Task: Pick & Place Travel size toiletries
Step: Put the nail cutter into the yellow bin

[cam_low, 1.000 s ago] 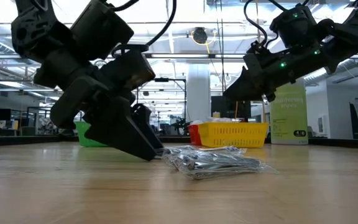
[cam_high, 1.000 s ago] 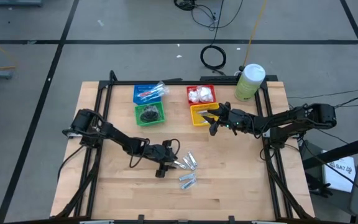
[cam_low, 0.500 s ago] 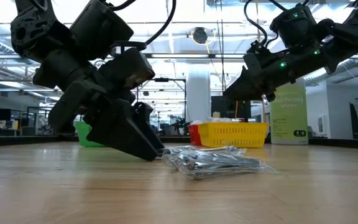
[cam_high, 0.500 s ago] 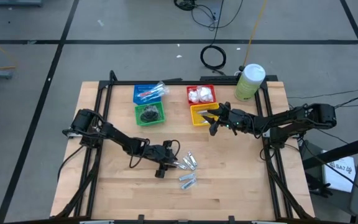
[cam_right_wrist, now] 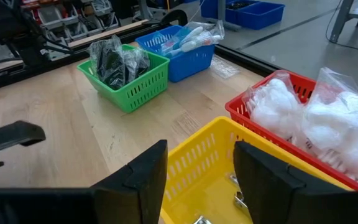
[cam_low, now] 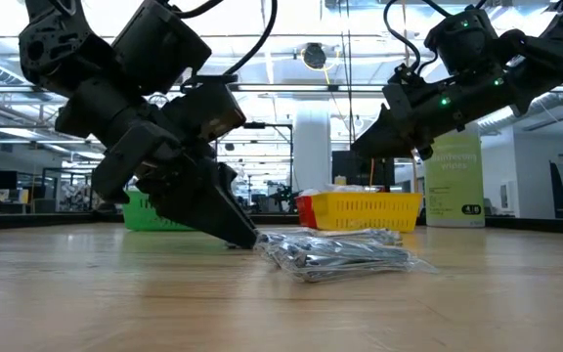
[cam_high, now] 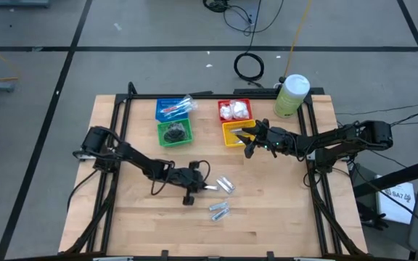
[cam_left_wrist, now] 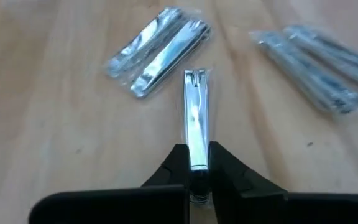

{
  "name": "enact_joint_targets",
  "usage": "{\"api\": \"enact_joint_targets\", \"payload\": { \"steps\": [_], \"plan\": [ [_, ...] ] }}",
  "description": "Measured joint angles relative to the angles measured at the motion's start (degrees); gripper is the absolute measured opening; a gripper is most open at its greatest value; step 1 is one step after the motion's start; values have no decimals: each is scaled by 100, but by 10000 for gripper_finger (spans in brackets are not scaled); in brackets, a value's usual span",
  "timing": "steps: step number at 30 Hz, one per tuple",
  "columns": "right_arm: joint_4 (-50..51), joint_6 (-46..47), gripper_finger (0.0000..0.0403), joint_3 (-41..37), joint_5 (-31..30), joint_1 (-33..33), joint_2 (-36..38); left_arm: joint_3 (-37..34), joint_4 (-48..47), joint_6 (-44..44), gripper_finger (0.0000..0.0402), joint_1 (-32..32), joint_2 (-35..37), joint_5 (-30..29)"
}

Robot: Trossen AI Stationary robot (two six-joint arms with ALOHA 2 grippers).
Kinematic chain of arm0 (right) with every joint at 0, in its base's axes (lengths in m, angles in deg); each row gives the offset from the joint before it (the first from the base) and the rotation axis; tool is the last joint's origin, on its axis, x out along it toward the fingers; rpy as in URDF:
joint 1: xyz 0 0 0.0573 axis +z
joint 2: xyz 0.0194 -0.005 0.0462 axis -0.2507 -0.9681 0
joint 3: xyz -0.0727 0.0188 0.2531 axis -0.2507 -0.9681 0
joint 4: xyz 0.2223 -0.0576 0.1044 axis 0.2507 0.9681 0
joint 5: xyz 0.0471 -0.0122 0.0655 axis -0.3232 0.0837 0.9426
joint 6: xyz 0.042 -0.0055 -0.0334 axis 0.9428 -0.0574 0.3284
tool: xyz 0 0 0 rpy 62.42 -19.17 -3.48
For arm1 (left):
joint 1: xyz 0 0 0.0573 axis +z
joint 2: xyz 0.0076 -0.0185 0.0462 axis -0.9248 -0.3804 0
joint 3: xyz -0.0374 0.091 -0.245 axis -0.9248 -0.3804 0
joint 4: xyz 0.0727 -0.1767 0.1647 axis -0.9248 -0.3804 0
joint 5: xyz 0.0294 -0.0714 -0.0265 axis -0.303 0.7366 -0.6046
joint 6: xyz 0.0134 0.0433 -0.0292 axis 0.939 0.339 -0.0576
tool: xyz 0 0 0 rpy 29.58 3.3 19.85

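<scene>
Of the travel size toiletries, several silver pieces in clear wrap lie on the wooden table. My left gripper (cam_high: 200, 188) is shut on one silver piece (cam_left_wrist: 195, 112). Near it lie a wrapped pair (cam_left_wrist: 157, 53) and another packet (cam_left_wrist: 316, 50), seen in the high view as two packets (cam_high: 226, 185) (cam_high: 218, 210). My right gripper (cam_high: 247, 142) hangs open over the yellow basket (cam_high: 232, 135), nothing between its fingers (cam_right_wrist: 143, 177). The low view shows the left gripper (cam_low: 240, 237) with its tips at the table beside the silver pile (cam_low: 345, 256). My left gripper pinches the silver piece's near end (cam_left_wrist: 197, 163) between its two fingers. The fingers come slanting down from the table's left side and lie along the piece. The piece points straight away from the fingers, its far end (cam_left_wrist: 194, 78) low over or on the table.
At the back stand a blue basket (cam_high: 162, 110) with toothbrushes, a green basket (cam_high: 162, 135) with dark items, a red basket (cam_high: 247, 104) with white packets, and the tall pale-green canister (cam_high: 291, 95). A black frame rims the table. Bare wood lies toward the near edge.
My left gripper has shut on the silver piece, its fingers closing from either side while the hand stayed in place. My right gripper has kept still.
</scene>
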Motion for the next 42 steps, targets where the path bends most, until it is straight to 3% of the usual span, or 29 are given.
{"api": "enact_joint_targets", "payload": {
  "steps": [6, 13, 19, 25, 31, 36, 42],
  "plan": [
    [-14, 42, 174, 0, 125, 0, 0, -24, -377, 652, 18, -136, 535, -828],
    [-310, 95, 172, 2, 306, 113, 0, -16, -600, 1935, 17, -380, 1465, -2678],
    [-781, 832, 173, 4, 582, 220, 0, 174, -840, 3234, 18, -503, 1701, -4258],
    [-1088, 1147, 173, 4, 885, 357, -6, 525, -838, 3994, 18, -372, 1674, -4464],
    [-1232, 883, 178, 166, 1116, 553, -239, 828, -1173, 4271, 17, -258, 1670, -4483],
    [-1811, 835, 210, 550, 1333, 725, -884, 892, -1238, 4274, 18, -223, 1670, -4484],
    [-1820, 1024, 249, 920, 1582, 698, -1391, 892, -1319, 4274, 17, -276, 1670, -4537]
  ]
}}
